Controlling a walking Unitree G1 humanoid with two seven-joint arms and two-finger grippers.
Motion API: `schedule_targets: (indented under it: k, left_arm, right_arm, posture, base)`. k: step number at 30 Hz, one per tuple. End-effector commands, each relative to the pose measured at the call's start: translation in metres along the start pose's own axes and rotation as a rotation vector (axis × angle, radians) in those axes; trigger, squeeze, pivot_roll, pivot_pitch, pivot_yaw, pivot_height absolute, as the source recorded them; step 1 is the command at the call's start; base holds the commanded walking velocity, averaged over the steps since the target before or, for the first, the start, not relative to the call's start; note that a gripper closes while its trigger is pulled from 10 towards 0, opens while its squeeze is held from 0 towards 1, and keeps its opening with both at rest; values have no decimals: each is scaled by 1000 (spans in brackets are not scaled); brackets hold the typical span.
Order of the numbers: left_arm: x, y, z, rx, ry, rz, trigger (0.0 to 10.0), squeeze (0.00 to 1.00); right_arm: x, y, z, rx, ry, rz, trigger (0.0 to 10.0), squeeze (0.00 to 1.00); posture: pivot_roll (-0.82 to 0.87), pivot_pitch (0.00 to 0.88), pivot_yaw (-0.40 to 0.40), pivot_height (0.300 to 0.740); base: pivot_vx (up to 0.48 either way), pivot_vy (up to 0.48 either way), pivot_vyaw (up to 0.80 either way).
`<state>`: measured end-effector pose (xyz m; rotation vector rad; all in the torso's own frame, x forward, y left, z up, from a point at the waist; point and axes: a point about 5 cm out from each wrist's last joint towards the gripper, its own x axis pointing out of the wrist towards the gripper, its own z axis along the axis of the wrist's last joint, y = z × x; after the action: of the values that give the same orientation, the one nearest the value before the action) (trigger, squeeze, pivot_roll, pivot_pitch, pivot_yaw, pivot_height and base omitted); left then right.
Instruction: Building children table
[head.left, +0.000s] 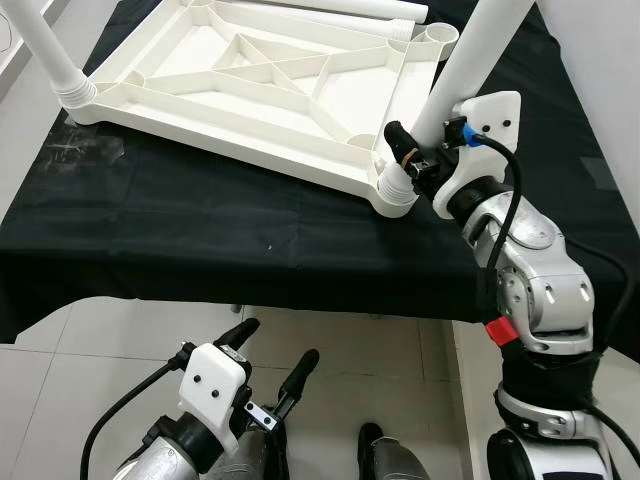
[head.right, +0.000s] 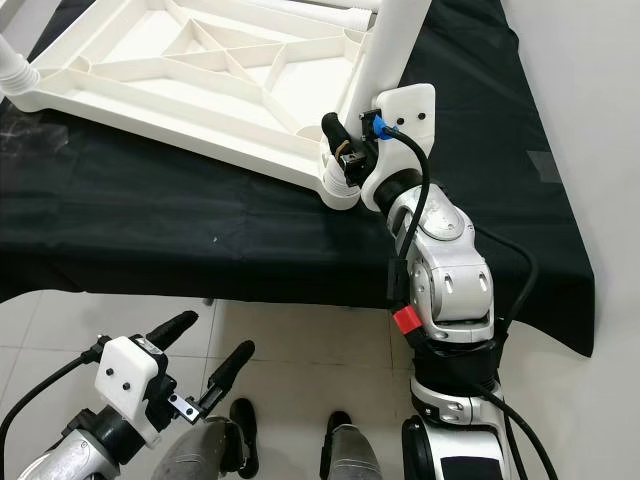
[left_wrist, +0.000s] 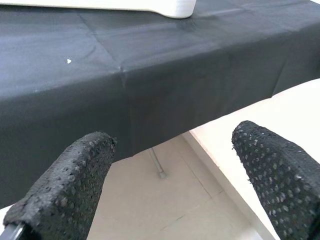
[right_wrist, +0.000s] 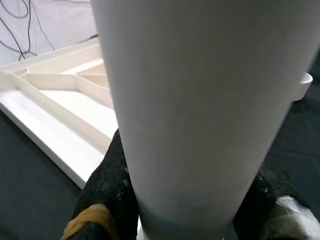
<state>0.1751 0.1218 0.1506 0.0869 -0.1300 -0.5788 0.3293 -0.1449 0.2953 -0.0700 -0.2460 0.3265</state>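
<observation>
A white plastic children's tabletop (head.left: 250, 85) lies upside down, ribs facing up, on a table covered with a black cloth (head.left: 200, 230). The right gripper (head.left: 425, 150) has its two black fingers clamped around a white tube leg (head.left: 470, 70) just above where the leg's ridged foot end enters the corner socket (head.left: 397, 190) at the tabletop's nearest corner, toward 4 o'clock of the panel. The leg rises from that socket leaning away toward 1 o'clock, so it does not look straight yet. In the right wrist view the leg fills the space between the fingers (right_wrist: 107, 180), which press on both sides of it. Another leg (head.left: 50, 55) already stands in the corner at 9 o'clock, and an empty round socket (head.left: 437, 35) shows at the far 1 o'clock corner, with a further white tube (head.left: 340, 8) lying along the far edge. The left gripper (head.left: 265, 385) hangs low in front of the table edge, over the tiled floor (head.left: 120, 340), fingers apart and holding nothing. The step in hand appears to be seating this leg; the next move probably calls for bringing it upright and pressing or twisting it down until it sits firmly, perhaps with the panel steadied.
</observation>
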Motion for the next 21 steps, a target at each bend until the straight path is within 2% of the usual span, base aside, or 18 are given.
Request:
schedule_targets:
  k: [1,2,4,7,11,17,18,19,21]
  left_arm:
    - [-3,0,-6,-20,31,-6,10000,0]
    - [-3,0,-6,-20,31,-6,10000,0]
    - [3,12,-2,15,13,6,10000,0]
    - [5,16,-1,28,12,4,10000,0]
    - [30,43,27,84,-100,16,10000,0]
    - [44,50,45,70,-163,2,10000,0]
    - [52,53,50,27,-178,23,10000,0]
    - [52,53,50,27,-178,23,10000,0]
    - [59,55,51,-59,-194,67,10000,0]
  right_arm:
    - [1,-2,-25,74,90,5,10000,0]
    - [1,-2,-25,74,90,5,10000,0]
    - [5,-17,5,95,-54,31,10000,0]
    - [6,-21,12,102,-82,38,10000,0]
    - [8,-33,41,109,-191,122,10000,0]
    - [10,-36,48,163,-234,168,10000,0]
    - [8,-32,40,182,-214,230,10000,0]
    - [8,-32,40,182,-214,230,10000,0]
    - [2,-24,24,192,-163,285,10000,0]
  posture:
    - [22,365,-3,740]
    - [22,365,-3,740]
    - [10,336,-5,740]
    - [10,336,-5,740]
    - [-1,295,-9,740]
    - [-5,269,-9,740]
    - [-5,229,-21,740]
    - [-5,229,-21,740]
    - [-5,206,-32,740]
  base:
    - [0,0,0]
    - [0,0,0]
    - [0,0,0]
    - [0,0,0]
    - [0,0,0]
    - [0,0,0]
    - [0,0,0]
    - [0,0,0]
    - [0,0,0]
